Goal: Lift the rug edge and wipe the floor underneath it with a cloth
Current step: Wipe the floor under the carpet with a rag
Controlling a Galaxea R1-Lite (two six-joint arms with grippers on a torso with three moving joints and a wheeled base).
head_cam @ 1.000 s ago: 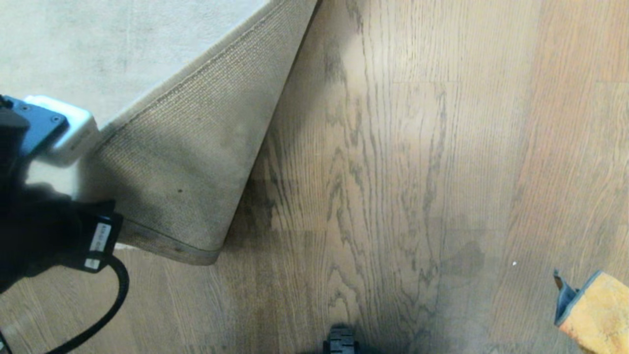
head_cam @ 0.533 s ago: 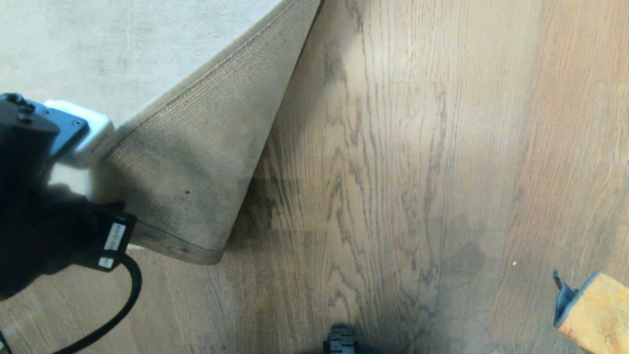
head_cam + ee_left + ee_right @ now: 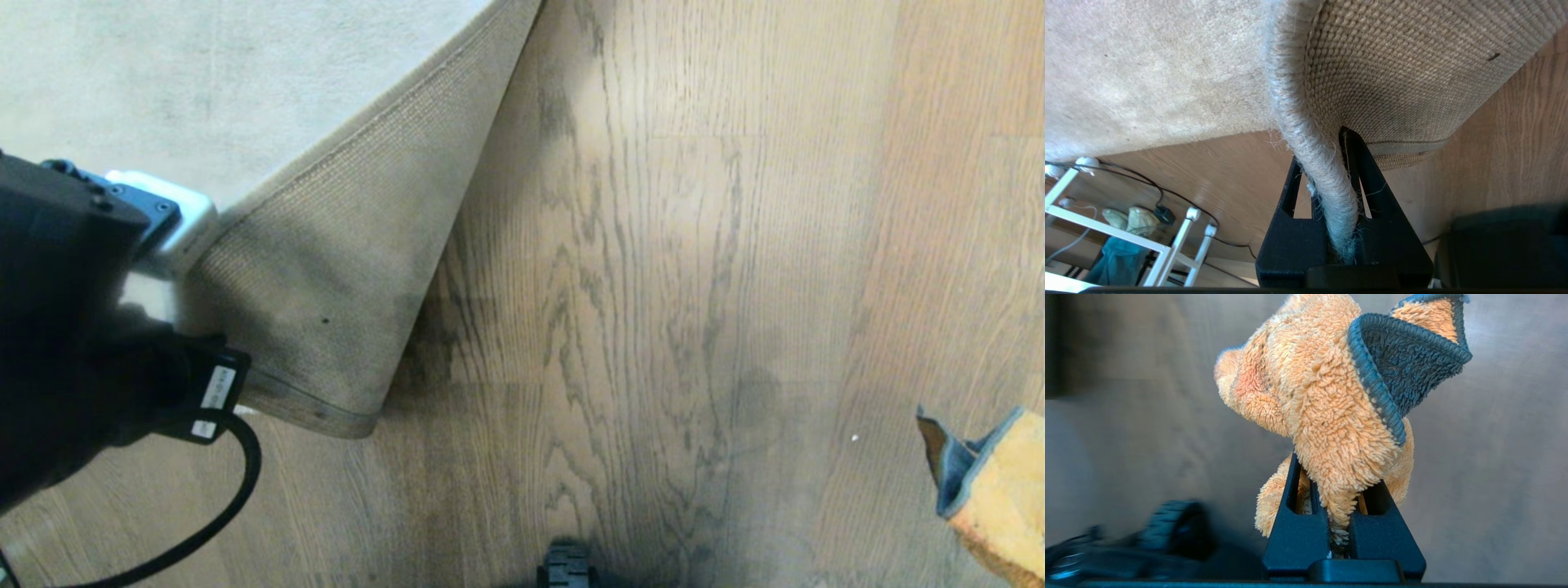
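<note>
The left pincer [image 3: 1331, 212] pinches the rug edge [image 3: 1327, 179], folded back over bare floor [image 3: 653, 286]; its hem could slip free. The right pincer [image 3: 1339, 535] clamps the cloth [image 3: 1331, 416], well aside.

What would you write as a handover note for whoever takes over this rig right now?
Left gripper: shut on the rug edge, holding the corner folded back so the woven backing faces up.
Right gripper: shut on the cloth, held above the floor at the right edge of the head view, clear of the rug.
Done: edge lifted, cloth picked up.
Left: bring the cloth to the bare planks beside the lifted corner, wipe there, then lower the rug. Whether any wiping has happened cannot be told.
</note>
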